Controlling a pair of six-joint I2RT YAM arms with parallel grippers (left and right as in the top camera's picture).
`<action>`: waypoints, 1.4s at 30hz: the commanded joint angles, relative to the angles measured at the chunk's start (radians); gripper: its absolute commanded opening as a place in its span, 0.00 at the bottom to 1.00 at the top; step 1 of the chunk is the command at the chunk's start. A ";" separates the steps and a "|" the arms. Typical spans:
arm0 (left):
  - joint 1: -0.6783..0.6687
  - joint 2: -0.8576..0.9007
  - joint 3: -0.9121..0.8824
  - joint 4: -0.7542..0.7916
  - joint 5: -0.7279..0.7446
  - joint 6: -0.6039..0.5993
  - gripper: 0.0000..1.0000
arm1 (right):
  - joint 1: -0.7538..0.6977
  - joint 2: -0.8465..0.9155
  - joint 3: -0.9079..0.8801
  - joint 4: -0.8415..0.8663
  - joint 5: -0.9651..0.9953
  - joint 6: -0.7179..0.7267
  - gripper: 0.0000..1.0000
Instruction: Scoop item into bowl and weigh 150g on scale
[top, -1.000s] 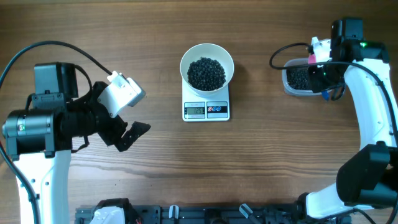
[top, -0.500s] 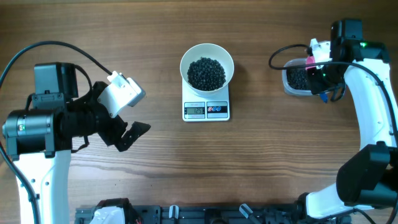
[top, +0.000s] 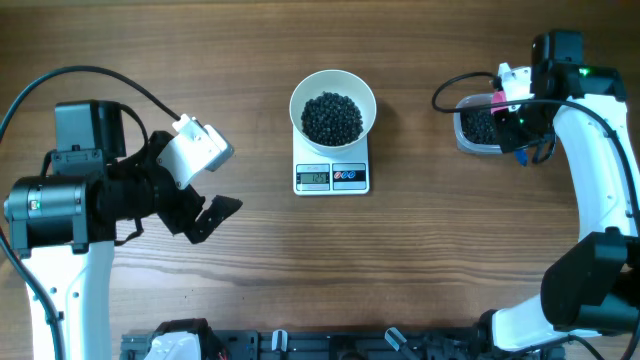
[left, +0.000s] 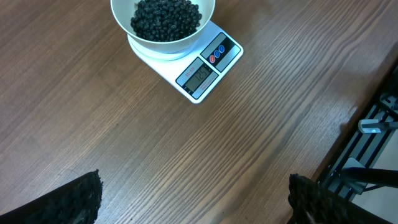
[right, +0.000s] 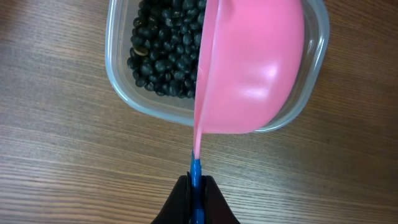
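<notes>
Black grains (right: 163, 56) lie in the tub (right: 118, 68) under the pink scoop (right: 255, 74) the right fingers (right: 176, 205) clamp; left fingers (left: 74, 202) gape.

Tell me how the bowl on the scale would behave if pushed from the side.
The bowl holds a heap of beans, so it probably feels heavy for its size. It sits loose on the smooth scale, so a side push would likely slide it. The round beans may shift or roll out if it tilts.

One white bowl (top: 299, 98), one scale (top: 332, 177), one clear tub (right: 118, 71), one pink scoop (right: 252, 68), two grain heaps (top: 332, 117).
</notes>
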 joint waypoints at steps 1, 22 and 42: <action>-0.004 0.003 -0.005 0.000 -0.002 -0.010 1.00 | 0.002 0.011 0.002 0.008 -0.002 -0.017 0.04; -0.004 0.003 -0.005 0.000 -0.002 -0.010 1.00 | 0.000 0.011 0.002 -0.069 0.124 -0.095 0.04; -0.004 0.003 -0.005 0.000 -0.002 -0.010 1.00 | 0.000 0.011 0.002 -0.032 0.132 -0.145 0.05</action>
